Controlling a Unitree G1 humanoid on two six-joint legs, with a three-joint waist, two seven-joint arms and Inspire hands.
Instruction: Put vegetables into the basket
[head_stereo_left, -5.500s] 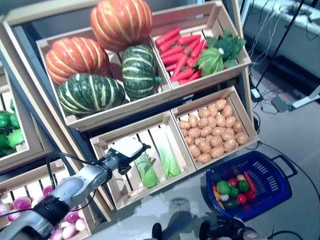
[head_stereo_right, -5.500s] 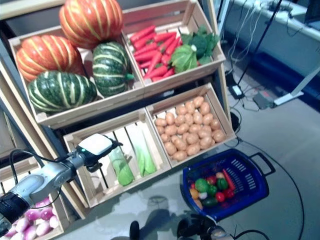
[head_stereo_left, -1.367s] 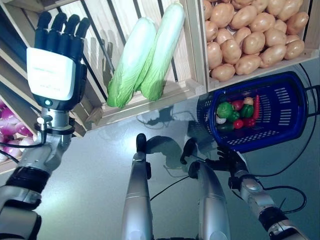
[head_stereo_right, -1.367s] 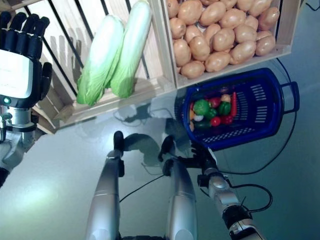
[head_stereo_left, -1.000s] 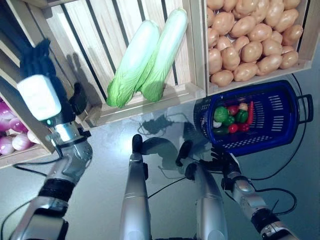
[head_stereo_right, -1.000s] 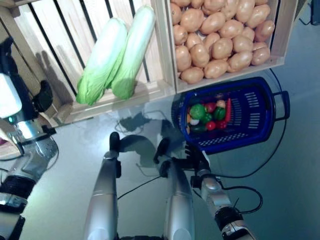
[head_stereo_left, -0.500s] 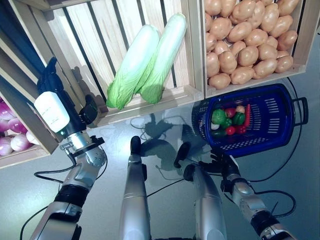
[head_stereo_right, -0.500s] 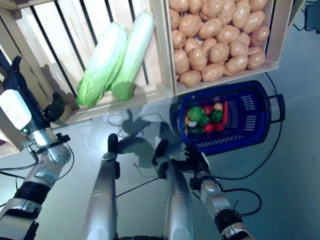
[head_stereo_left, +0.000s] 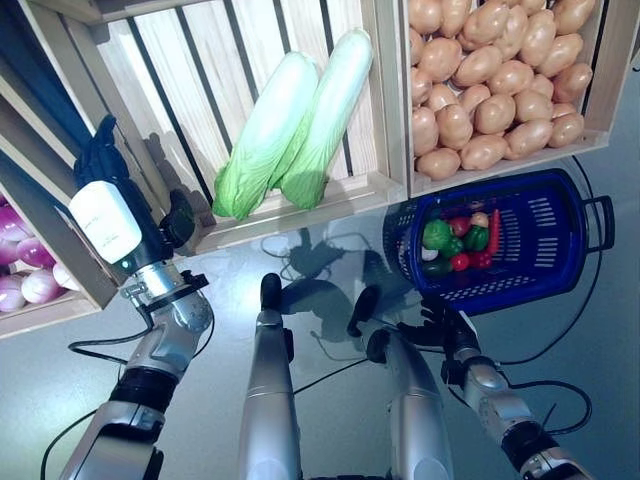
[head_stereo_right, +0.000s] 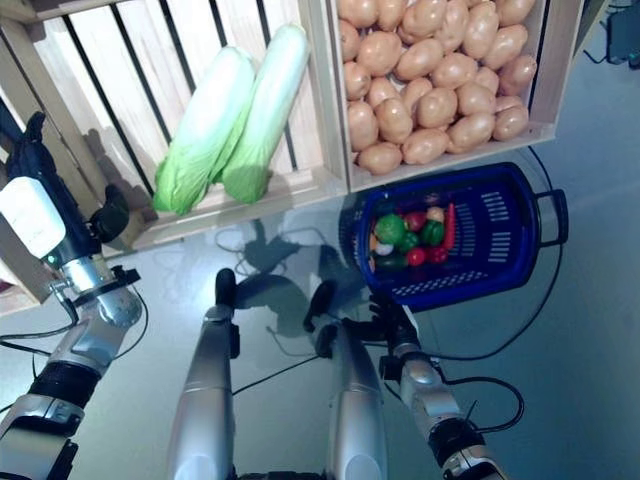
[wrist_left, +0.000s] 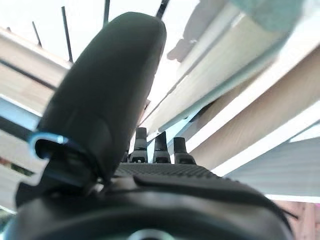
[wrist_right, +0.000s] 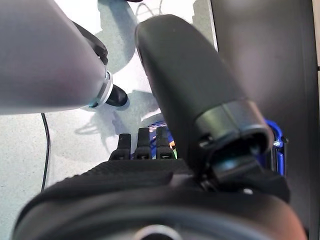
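Two cabbages (head_stereo_left: 290, 125) lying in a slatted crate (head_stereo_left: 375, 190), left hand (head_stereo_left: 105, 215) raised beside it with fingers straight, blue basket (head_stereo_left: 545, 280) of vegetables (head_stereo_left: 455, 240) on floor, right hand (head_stereo_left: 440, 325) low near it, fingers extended.

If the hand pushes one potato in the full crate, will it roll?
Probably: each potato looks smooth and rounded, so it may roll. They lie heaped in a sloping crate, so neighbours may shift. The low front lip should likely stop them.

Two cabbages (head_stereo_left: 290, 125) side by side in slatted crate (head_stereo_left: 372, 185); potatoes (head_stereo_left: 490, 85) in crate (head_stereo_left: 600, 110) to right. Basket (head_stereo_left: 560, 262) on floor (head_stereo_left: 300, 260) before potato crate, vegetables (head_stereo_left: 458, 240) at its left end.
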